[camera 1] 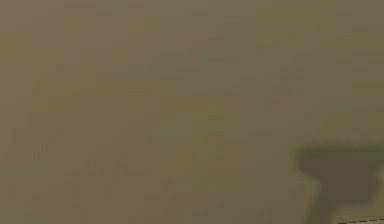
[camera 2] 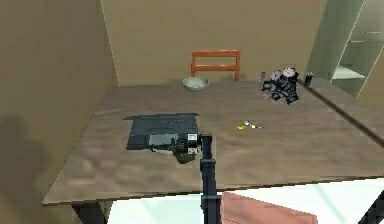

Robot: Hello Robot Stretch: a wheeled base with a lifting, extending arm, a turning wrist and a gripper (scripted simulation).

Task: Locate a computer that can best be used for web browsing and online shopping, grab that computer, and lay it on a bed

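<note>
A dark flat laptop [camera 2: 158, 129] lies on the brown wooden table [camera 2: 290, 150], left of the table's middle. The arm's dark bar [camera 2: 209, 185] rises from the bottom edge of the arm side view and ends at the laptop's near right corner. The gripper [camera 2: 180, 147] sits at that near edge of the laptop, above the tabletop. I cannot tell whether it holds anything, nor whether it touches the laptop.
An orange-backed chair [camera 2: 216, 64] stands behind the table's far side, with a grey bowl [camera 2: 196, 84] in front of it. A dark bundle [camera 2: 283, 86] and a small yellow thing [camera 2: 247, 126] lie to the right. A plain olive wall [camera 1: 150, 100] faces the forward view.
</note>
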